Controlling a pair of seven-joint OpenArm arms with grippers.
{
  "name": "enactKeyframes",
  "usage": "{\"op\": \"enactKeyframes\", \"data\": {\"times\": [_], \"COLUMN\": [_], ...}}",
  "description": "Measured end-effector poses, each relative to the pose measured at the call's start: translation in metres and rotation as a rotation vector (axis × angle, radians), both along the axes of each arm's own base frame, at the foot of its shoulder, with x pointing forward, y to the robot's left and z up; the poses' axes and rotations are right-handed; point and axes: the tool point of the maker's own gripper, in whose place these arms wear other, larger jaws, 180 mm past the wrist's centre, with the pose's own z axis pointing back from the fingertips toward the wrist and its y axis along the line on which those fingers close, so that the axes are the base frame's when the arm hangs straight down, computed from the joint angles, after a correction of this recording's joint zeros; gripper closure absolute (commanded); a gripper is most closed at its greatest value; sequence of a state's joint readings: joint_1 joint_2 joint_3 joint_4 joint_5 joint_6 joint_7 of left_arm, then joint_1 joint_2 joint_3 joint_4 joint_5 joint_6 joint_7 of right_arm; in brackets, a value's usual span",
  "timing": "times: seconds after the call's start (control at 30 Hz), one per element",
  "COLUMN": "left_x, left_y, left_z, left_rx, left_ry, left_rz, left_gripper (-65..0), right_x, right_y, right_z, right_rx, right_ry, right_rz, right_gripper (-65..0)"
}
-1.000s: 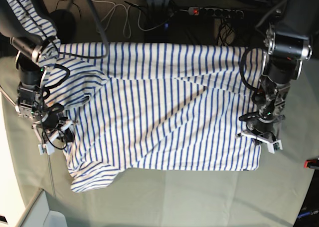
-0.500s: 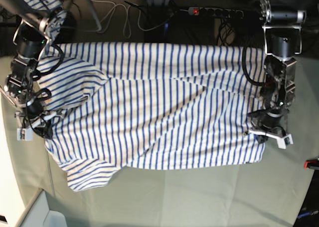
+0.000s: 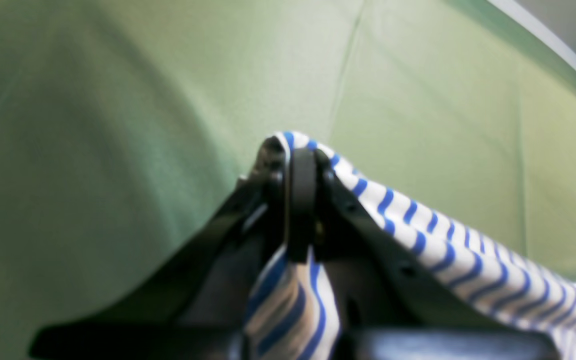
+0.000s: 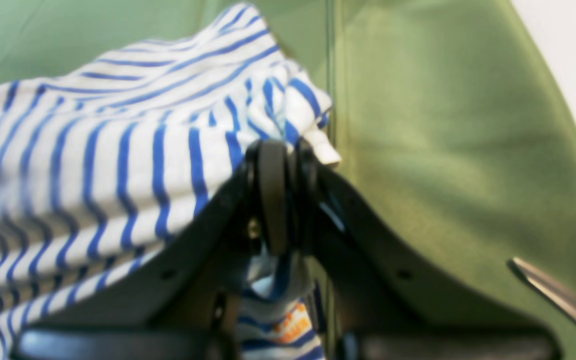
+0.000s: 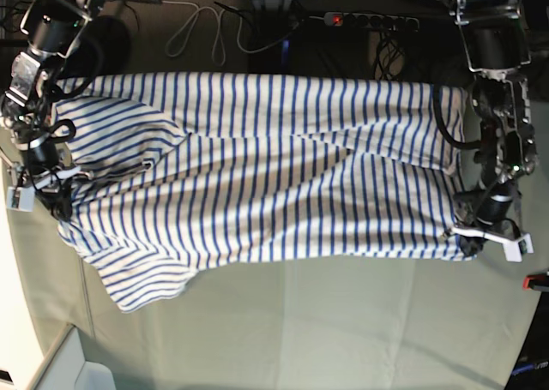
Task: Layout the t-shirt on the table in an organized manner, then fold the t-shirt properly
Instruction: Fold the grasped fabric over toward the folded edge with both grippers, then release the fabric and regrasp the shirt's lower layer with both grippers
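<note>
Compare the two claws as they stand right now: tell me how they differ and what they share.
The left claw grips the t-shirt at a plain striped corner; the right claw grips an edge bunched into folds, with a printed tag showing between its arms in the right wrist view. In the base view, the left claw sits nearer the table's front than the right claw. Both are shut on the t-shirt, at opposite ends.

Closed fingers (image 4: 273, 200) on t-shirt (image 4: 118, 150) edge
</note>
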State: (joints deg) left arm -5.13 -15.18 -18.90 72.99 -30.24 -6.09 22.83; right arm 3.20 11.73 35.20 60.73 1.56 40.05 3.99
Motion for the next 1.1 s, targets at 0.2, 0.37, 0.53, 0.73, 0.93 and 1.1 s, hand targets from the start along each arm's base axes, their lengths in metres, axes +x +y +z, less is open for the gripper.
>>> {"op": "enactKeyframes", "data": {"times": [0.2,0.37,0.53,0.73,0.93,1.1], "left_x": [-0.022,-0.049,-0.069,-0.074,-0.074,-0.074], "left_y": [-0.004,-0.013,-0.014,-0.012,-0.013,-0.014], "left_z": [-0.01,-0.037,-0.054,-0.057,-0.058,-0.058], "left_rx": [0.001,-0.019,-0.02,-0.018,-0.018,-0.019], "left_ry": [0.028,0.095,0.148,0.157,0.161,0.162], "left_rz": [-0.009,-0.013,-0.014,-0.01,-0.012,-0.013], "left_gripper": [-0.1,-0.1,-0.1,-0.1,-0.5,-4.6], "right_x": [-0.027,-0.044,-0.056,-0.059,-0.066,-0.071], "right_y": [-0.004,-0.002,-0.006,-0.007,-0.004,0.0], "right_z": [-0.002,-0.014,-0.015,-0.015,-0.025,-0.034], "right_rx": [0.026,0.029,0.025,0.022,-0.007,-0.037], "right_ry": [-0.003,0.033,0.04,0.042,0.09,0.129], "right_rz": [-0.021,-0.022,-0.046,-0.048,-0.027,-0.014], "right_gripper": [0.0,0.0,0.0,0.0,0.0,-13.1]}}
